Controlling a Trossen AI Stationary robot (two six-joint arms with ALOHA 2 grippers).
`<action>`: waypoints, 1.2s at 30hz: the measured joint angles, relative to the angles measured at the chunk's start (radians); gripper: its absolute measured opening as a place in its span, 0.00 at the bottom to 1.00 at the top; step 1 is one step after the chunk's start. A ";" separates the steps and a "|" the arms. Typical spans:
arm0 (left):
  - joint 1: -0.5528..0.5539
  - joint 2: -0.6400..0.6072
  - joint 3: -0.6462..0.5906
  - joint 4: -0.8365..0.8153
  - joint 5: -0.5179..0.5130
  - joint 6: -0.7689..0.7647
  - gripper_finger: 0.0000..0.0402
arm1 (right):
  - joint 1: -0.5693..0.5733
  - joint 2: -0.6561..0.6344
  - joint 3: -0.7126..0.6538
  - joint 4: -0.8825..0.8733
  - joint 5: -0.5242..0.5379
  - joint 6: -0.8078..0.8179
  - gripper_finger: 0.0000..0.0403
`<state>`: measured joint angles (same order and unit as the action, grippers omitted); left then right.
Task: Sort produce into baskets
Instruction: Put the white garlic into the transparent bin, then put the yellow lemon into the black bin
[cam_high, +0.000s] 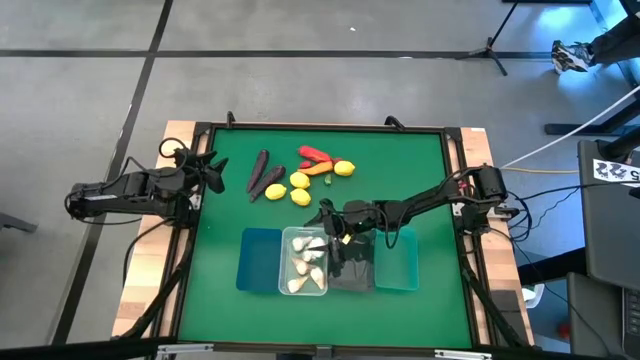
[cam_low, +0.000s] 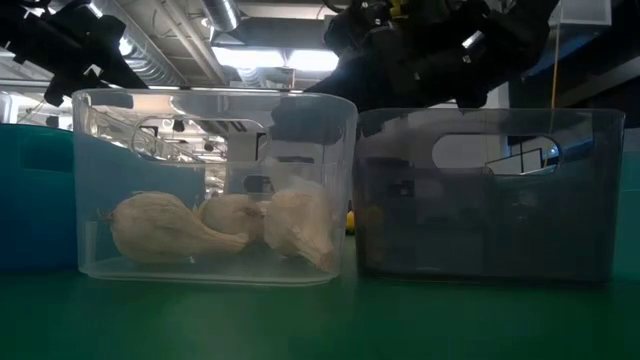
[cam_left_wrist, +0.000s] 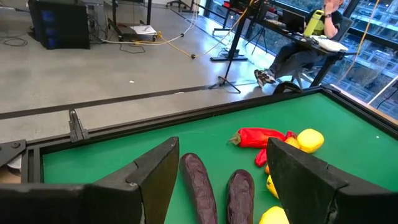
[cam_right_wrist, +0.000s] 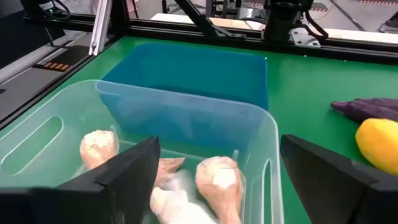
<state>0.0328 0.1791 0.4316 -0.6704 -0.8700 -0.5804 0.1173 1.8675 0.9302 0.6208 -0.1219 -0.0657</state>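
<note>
Floor: we're looking at grey concrete (cam_high: 300, 25) all round, crossed by dark seam lines.
Table: we see a green top (cam_high: 400, 160) in a black frame on pale wood.
Far right: a tripod stand (cam_high: 492, 45) on the floor, white cable (cam_high: 560, 145) trailing past a dark cabinet (cam_high: 610, 215).
Ceiling: from table height we catch bright strip lights (cam_low: 270, 60) and exposed ducts (cam_low: 160, 65).
Beyond: a seated person (cam_left_wrist: 305, 46) at a desk by big windows (cam_left_wrist: 373, 56).

Four baskets (cam_high: 399, 262) sit side by side, garlic bulbs (cam_high: 305, 265) inside the second from left, remaining produce (cam_high: 300, 177) behind them.
</note>
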 joint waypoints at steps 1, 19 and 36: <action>0.000 0.000 0.000 0.000 0.000 0.000 0.59 | 0.000 0.000 0.008 -0.009 0.000 -0.005 0.83; 0.000 0.000 0.000 -0.001 -0.001 -0.001 0.59 | -0.135 -0.311 0.130 -0.596 0.096 -0.211 0.81; 0.000 0.000 0.000 -0.004 0.000 -0.003 0.59 | -0.503 -0.322 0.121 -0.780 -0.039 -0.273 0.81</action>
<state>0.0329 0.1791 0.4316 -0.6739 -0.8703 -0.5835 -0.3852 1.5454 1.0512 -0.1587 -0.1613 -0.3387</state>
